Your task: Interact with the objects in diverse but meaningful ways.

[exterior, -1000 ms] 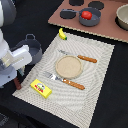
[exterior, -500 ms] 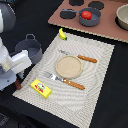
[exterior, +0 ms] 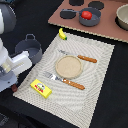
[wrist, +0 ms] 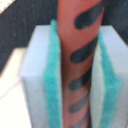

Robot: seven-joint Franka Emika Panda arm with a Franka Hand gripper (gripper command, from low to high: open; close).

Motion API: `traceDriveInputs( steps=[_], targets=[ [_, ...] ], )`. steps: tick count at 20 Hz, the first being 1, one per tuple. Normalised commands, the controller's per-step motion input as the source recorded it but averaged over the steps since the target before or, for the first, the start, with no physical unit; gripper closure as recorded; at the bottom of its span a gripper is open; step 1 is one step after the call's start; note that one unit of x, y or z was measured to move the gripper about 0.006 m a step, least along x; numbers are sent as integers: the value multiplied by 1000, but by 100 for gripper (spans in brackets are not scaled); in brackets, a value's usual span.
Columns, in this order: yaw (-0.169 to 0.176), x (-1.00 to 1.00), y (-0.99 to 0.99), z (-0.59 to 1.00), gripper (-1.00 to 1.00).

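The brown sausage (wrist: 80,65) stands clamped between the tool's (wrist: 79,80) two teal pads (wrist: 52,85).

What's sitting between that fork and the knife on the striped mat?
A round tan plate lies between the fork and the knife, on the mat. The exterior view shows it; the wrist view does not.

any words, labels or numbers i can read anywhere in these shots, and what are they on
No text can be read in either view.
yellow block: red marks on its top face, too small and blurred to read.
brown sausage: only dark painted stripes, no lettering; it sits between the gripper's jaws.
striped cloth mat: a plain weave pattern, no writing.
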Motion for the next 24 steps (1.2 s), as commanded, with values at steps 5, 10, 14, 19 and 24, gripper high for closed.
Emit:
traceDriveInputs(
  steps=[5, 10, 14, 19, 24],
  targets=[
    [-113, 354, 59, 1000, 100],
    [-136, 598, 197, 1000, 100],
    [-133, 652, 244, 874, 100],
    [-77, 757, 426, 622, 100],
    [-31, 842, 503, 455, 100]
  ],
)
